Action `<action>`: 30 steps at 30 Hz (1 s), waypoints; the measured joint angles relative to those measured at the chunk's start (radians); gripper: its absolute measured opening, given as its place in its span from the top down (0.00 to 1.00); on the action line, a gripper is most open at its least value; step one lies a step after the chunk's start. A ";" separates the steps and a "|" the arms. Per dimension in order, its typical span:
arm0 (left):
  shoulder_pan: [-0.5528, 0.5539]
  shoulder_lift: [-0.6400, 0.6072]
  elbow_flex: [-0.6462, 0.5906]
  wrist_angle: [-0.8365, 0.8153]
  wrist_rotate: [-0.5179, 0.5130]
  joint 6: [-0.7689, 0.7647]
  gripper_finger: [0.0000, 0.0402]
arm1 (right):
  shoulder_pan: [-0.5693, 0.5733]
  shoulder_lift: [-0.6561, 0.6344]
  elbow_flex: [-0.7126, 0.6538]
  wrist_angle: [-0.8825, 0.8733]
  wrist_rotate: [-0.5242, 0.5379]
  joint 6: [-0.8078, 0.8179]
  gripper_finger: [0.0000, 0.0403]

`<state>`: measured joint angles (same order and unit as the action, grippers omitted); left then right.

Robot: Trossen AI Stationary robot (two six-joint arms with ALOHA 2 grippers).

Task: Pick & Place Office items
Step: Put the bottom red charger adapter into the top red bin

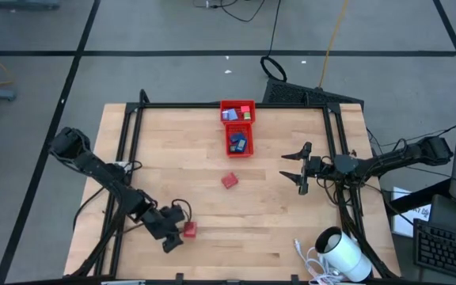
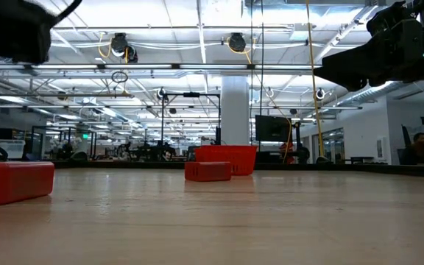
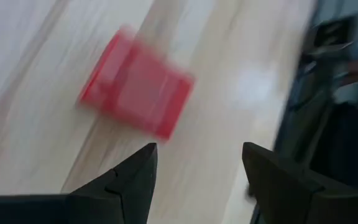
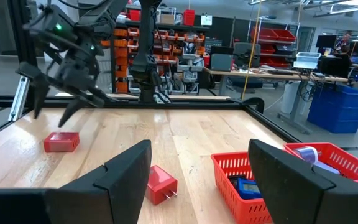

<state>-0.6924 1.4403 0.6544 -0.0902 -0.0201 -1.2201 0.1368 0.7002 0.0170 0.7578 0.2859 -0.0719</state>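
One red office piece (image 1: 188, 229) lies flat on the wood near the table's near-left corner; in the left wrist view the same red piece (image 3: 135, 99) shows blurred, just ahead of my open left gripper (image 3: 197, 165), which touches nothing. My left gripper (image 1: 177, 228) hovers right beside it. A second red piece (image 1: 229, 180) with metal prongs (image 4: 160, 185) lies mid-table. My right gripper (image 1: 295, 166) is open to its right, above the table (image 4: 197, 168). The red tray (image 1: 237, 127) at the far edge holds blue, red and whitish pieces.
A big white cylinder (image 1: 343, 255) with its cable sits at the near-right corner. A black frame (image 1: 212, 105) runs along the table's edges. Bare wood lies between the two red pieces and in front of the tray (image 4: 272, 180). The left arm (image 4: 67, 56) shows far off.
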 joint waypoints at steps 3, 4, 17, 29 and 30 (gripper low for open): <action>-0.001 0.007 0.000 0.079 -0.046 0.070 0.40 | 0.000 0.000 0.000 0.000 0.000 0.000 0.35; 0.003 0.014 0.000 0.107 -0.054 0.096 0.40 | 0.000 0.000 0.000 0.000 0.000 0.000 0.35; 0.102 0.200 0.022 0.310 0.154 0.138 0.40 | 0.000 0.000 0.000 0.000 0.000 0.000 0.35; 0.147 0.129 0.023 0.105 0.290 0.125 0.41 | 0.000 0.000 0.000 -0.003 0.000 0.000 0.35; 0.150 0.122 0.023 0.081 0.289 0.121 0.41 | 0.000 0.000 0.000 -0.003 0.000 0.000 0.35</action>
<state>-0.5424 1.5620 0.6773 -0.0089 0.2684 -1.0990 0.1369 0.7002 0.0172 0.7549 0.2859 -0.0717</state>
